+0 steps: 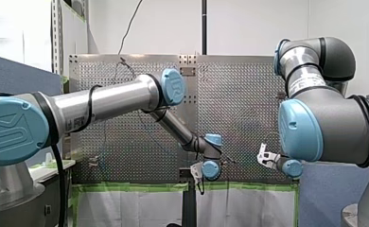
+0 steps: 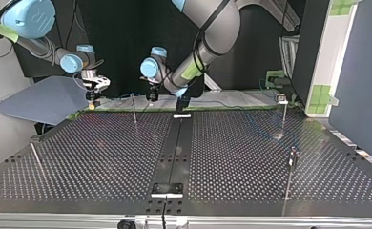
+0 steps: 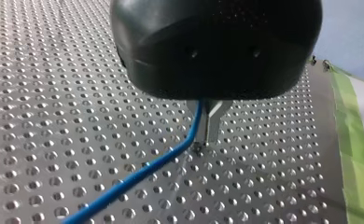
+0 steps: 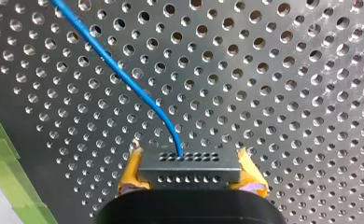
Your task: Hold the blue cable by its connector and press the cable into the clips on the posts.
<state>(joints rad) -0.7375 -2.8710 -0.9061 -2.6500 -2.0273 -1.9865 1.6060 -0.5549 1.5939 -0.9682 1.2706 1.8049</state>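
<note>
Near the top view's far table [image 2: 79, 157] edge, my right gripper [image 4: 189, 175] is pinching the grey connector [image 4: 189, 169] between yellow pads [image 4: 132, 168], anchoring that end. My left gripper [image 3: 207, 133] is nipping the blue cable [image 3: 138, 175] just above the perforations, seemingly for guiding it toward the posts [image 2: 134, 110].

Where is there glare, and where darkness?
Top view: the perforated metal table glints, the backdrop black. Left wrist view: my left gripper's black housing looms dark above the thin blue cable. Right wrist view: light catches the grey connector block.

left hand [image 3: 206, 139]: closed, pointing down | right hand [image 4: 189, 164]: clamped
</note>
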